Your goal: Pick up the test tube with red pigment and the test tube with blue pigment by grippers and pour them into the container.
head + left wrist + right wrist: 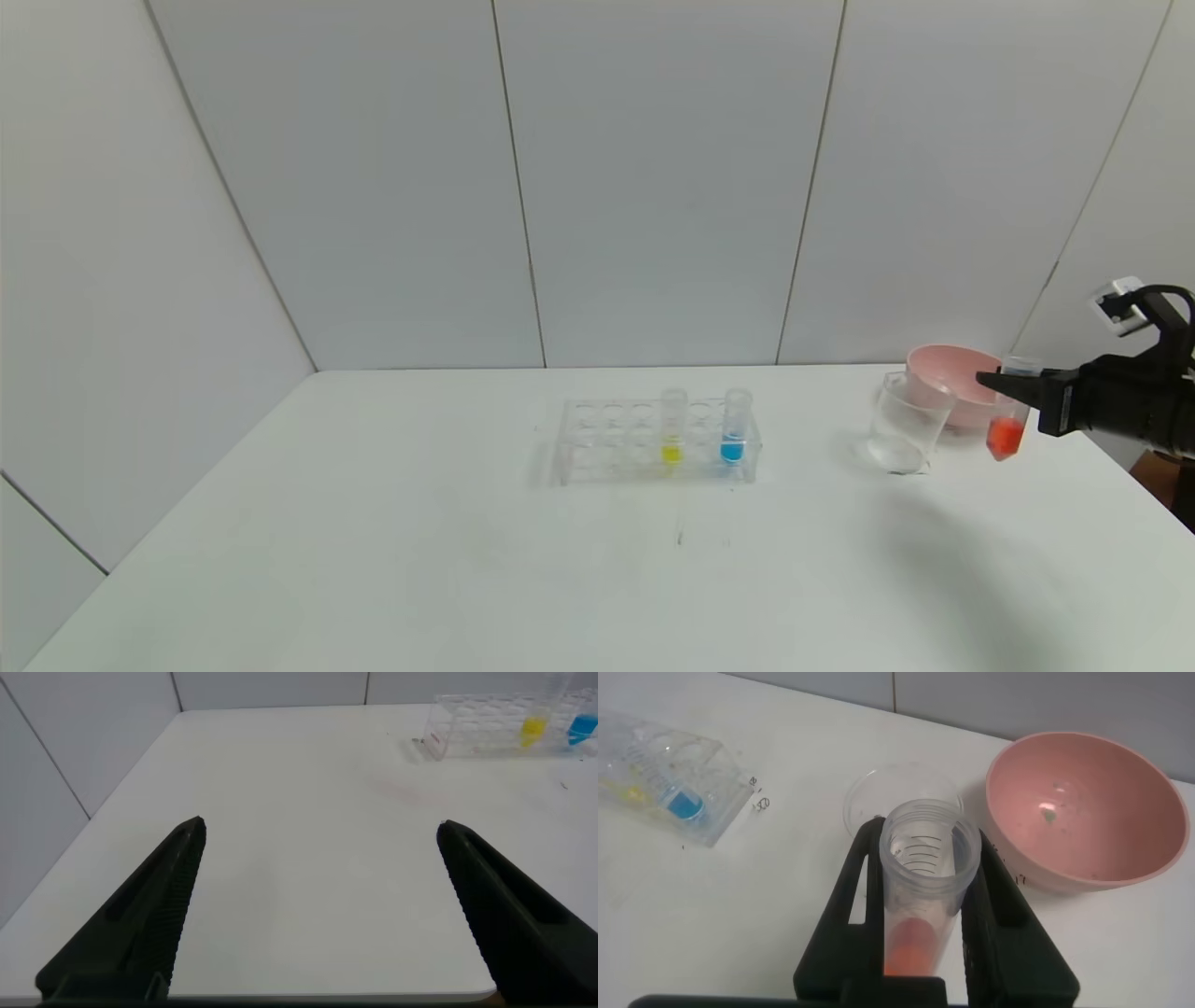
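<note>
My right gripper [1004,385] is shut on the test tube with red pigment [1006,431], holding it upright above the table just right of the container [902,424]. In the right wrist view the red tube [926,873] sits between the fingers [854,891], its open mouth near the clear container [898,793]. The test tube with blue pigment [734,427] stands in the clear rack [607,439], next to a yellow tube [672,427]. It also shows in the right wrist view [684,805]. My left gripper [320,831] is open and empty over bare table, far from the rack [486,728].
A pink bowl [952,375] stands behind the container at the table's right rear; it also shows in the right wrist view [1083,807]. The table's right edge is close to my right arm. Grey wall panels rise behind the table.
</note>
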Tool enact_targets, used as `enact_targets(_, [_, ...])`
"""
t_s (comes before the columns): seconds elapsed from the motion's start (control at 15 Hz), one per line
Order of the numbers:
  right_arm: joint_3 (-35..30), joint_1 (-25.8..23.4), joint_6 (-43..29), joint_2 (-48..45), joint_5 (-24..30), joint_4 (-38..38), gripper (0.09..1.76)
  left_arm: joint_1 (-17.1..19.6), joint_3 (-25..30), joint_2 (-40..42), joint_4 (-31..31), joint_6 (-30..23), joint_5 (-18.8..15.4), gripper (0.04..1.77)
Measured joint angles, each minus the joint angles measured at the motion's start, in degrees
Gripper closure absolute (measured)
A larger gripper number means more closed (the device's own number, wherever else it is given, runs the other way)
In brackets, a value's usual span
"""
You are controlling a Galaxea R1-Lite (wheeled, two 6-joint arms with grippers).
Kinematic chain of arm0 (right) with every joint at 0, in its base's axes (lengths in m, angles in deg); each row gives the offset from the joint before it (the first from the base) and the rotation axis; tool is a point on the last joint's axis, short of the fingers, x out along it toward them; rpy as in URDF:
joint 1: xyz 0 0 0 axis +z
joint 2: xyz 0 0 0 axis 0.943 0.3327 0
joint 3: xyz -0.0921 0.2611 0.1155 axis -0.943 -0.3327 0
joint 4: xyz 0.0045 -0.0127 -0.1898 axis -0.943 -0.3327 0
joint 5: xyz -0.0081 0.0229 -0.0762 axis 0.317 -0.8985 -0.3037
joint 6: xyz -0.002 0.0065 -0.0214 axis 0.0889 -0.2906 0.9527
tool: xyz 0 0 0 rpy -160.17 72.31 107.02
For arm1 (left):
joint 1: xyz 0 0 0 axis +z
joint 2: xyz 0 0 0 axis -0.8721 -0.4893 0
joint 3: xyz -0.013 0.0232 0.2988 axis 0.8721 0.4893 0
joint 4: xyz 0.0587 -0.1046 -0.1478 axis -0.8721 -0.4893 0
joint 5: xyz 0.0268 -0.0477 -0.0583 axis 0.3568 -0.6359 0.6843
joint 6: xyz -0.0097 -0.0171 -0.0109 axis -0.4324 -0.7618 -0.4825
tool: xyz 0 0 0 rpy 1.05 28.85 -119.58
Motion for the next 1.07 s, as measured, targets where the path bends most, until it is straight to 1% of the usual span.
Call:
enact_targets(0.2, [14.12,2.83,2.15,0.79,-5.64,-19.21,1.32,0.0,0.0,0.0,0.0,0.0,0.0,0.05])
enact_targets(0.27, [18.88,3.88,4.08,1.45,-7.06,-25.1,1.32,0.0,0.0,0.0,0.02,0.0,0.0,0.05])
enact_targets(0.4, [26.08,5.53,9.56,3.28,-10.44,-34.34,1.32,0.0,0.0,0.0,0.02,0.0,0.0,0.05])
enact_targets(0.47, [28.99,6.3,11.36,4.24,-12.02,-37.57,1.32,0.0,0.0,0.0,-0.02,0.0,0.0,0.05])
enact_targets(0.73, [40.18,8.59,14.68,8.23,-14.86,-49.64,1.32,0.0,0.0,0.0,0.0,0.0,0.0,0.05])
enact_targets(0.87, [46.62,9.07,16.94,10.23,-15.57,-57.09,1.32,0.0,0.0,0.0,0.02,0.0,0.0,0.05])
enact_targets(1.07, [57.16,8.77,22.5,13.51,-15.82,-69.4,1.32,0.0,0.0,0.0,-0.02,0.0,0.0,0.05])
